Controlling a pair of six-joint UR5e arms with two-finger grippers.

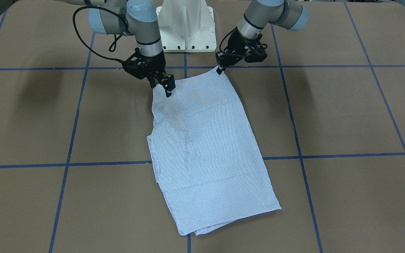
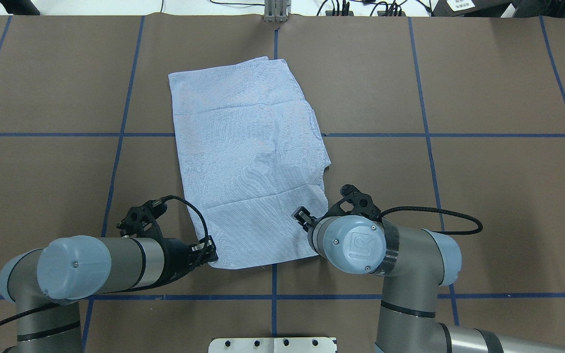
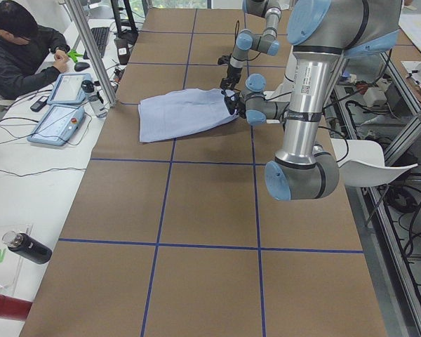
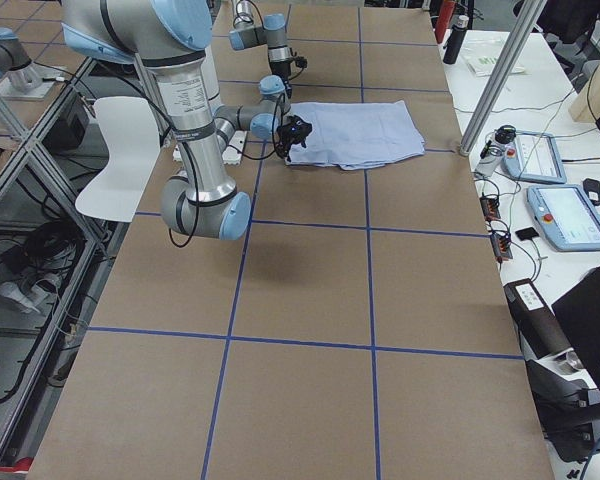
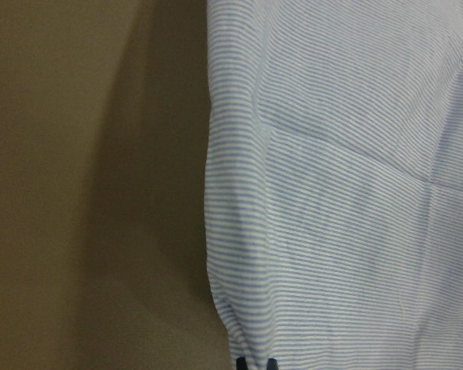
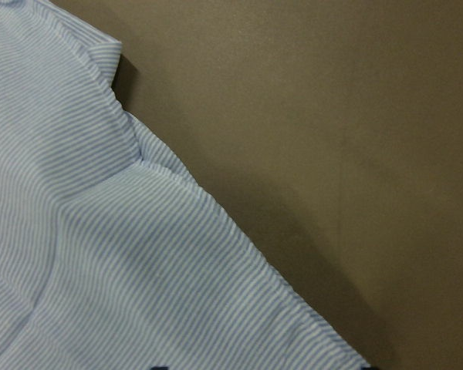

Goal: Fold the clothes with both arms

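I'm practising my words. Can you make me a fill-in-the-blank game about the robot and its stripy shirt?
The shirt is light ___ with thin white stripes.
It lies on a ___ table with taped lines.
The left gripper and right gripper are both at the shirt edge nearest the ___.
Missing: blue, brown, robot.

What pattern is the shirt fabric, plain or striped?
Striped: the shirt is light blue with fine white stripes, seen best in the left wrist-mounted view.
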